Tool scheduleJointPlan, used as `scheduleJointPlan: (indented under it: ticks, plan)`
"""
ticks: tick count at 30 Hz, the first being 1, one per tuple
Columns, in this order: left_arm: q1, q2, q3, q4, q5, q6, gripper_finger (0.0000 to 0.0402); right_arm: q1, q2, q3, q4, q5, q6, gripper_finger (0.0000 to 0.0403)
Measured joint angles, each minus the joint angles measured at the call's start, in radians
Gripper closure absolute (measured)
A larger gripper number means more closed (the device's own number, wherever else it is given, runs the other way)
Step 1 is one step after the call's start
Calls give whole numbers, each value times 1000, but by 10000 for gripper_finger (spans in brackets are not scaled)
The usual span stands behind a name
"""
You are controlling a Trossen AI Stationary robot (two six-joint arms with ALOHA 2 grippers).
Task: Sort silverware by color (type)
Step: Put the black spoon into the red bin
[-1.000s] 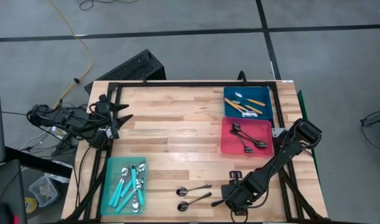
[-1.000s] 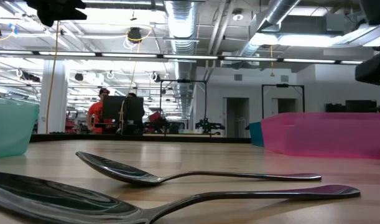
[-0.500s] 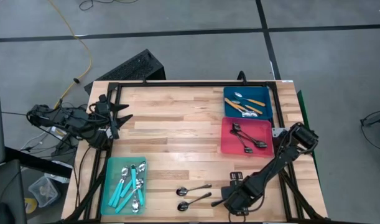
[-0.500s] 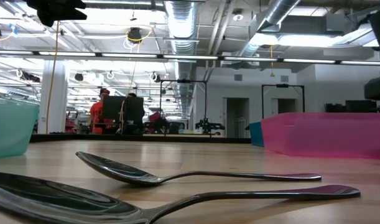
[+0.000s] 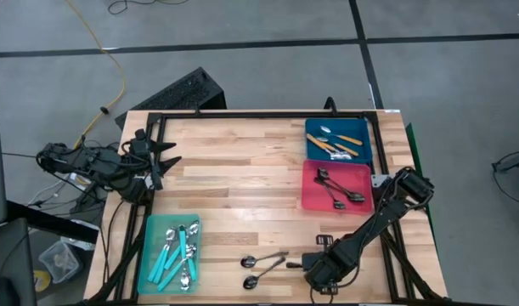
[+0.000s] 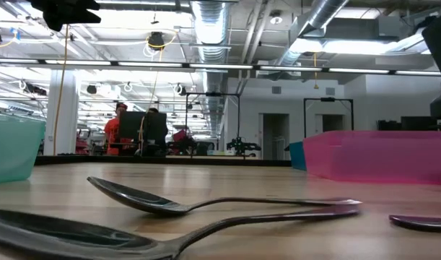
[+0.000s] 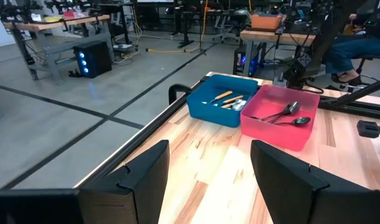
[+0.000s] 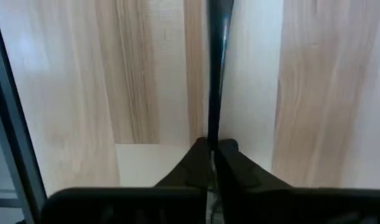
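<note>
Two all-dark metal spoons lie near the table's near edge, a farther one (image 5: 264,257) and a nearer one (image 5: 266,273). Both have bowls toward the left and handles toward the right, which the low view also shows for the farther spoon (image 6: 206,204) and the nearer spoon (image 6: 206,228). My right gripper (image 5: 297,264) is low to the right of the nearer spoon and shut on a third dark utensil. My left gripper (image 5: 163,158) waits open and empty at the table's far left, its fingers apart (image 7: 208,180). My right gripper has the third utensil's handle (image 8: 211,132) between its two closed fingertips (image 8: 199,160). The fingers point straight down onto the handle, which runs straight away from them. The nearer spoon's bowl (image 6: 68,237) rests on the table.
A teal tray (image 5: 150,255) at the near left holds teal-handled spoons. A blue bin (image 5: 365,143) at the far right holds orange-handled spoons, and a pink bin (image 5: 310,194) beside it holds dark spoons. A black frame (image 5: 242,116) runs round the table. People stand far behind.
My right gripper has gone a little toward the table's far edge and closed on a third dark utensil. The nearer spoon's handle has swung toward the far edge and now ends beside the other spoon's handle. Its bowl has stayed in place.
</note>
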Motion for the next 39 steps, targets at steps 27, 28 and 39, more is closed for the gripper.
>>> scheduleJointPlan:
  ticks: [27,28,39]
  plan:
    - [0,0,0,0,0,0,189,-39,11,211,-149,149,-100,378]
    - [0,0,0,0,0,0,189,-42,11,218,-147,160,-113,378]
    - [0,0,0,0,0,0,189,-108,-34,283,-93,305,-349,378]
